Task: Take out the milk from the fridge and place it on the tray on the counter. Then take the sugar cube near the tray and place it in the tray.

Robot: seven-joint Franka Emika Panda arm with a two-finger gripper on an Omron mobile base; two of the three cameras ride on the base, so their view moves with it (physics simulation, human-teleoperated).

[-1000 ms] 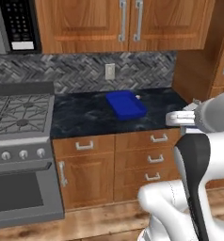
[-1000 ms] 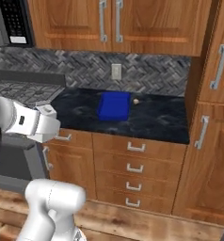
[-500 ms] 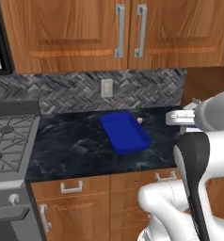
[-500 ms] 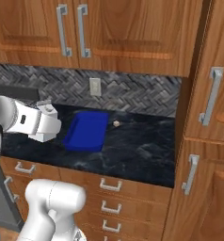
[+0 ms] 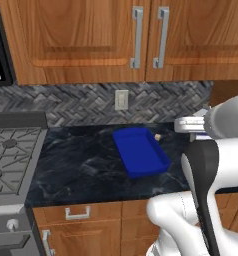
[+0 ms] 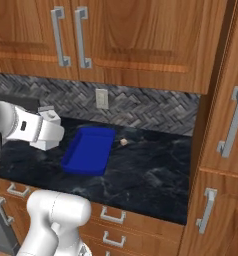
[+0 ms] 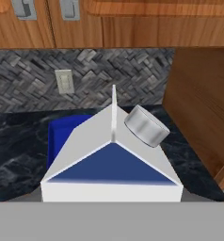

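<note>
Above everything run the wooden wall cabinets (image 5: pixel 91 40), their paired silver handles (image 5: pixel 148 36) hanging over a grey herringbone backsplash (image 5: pixel 81 102) with a pale wall outlet (image 5: pixel 121 99) set into it. Below that stretches the black marbled surface (image 5: pixel 81 165), carried on wooden drawers (image 6: pixel 141 222) with silver pulls, and at its left end sits the grey gas stove (image 5: pixel 11 160). To the right, in the right base view, a tall wooden cabinet (image 6: pixel 223 125) closes off the end of the surface. The robot's white arm stands in front, its forearm held level above the front part of the surface. Lying flat on the dark stone, a little back from the front edge and roughly under the outlet, is the bright blue tray (image 5: pixel 140 151); nothing can be seen lying in the part of it that shows. From the hand view the milk (image 7: pixel 111 162) sits right up against the camera, its gabled white top with a round silver cap (image 7: pixel 146 125) and a dark blue panel facing forward, with the tray showing behind it. The tool (image 5: pixel 187 124) is closed on the carton's sides, holding it off the surface near the tray's right end. Smallest of all, the tan sugar cube (image 6: pixel 124 142) rests on the stone just beside the tray's far right corner, apart from it.
</note>
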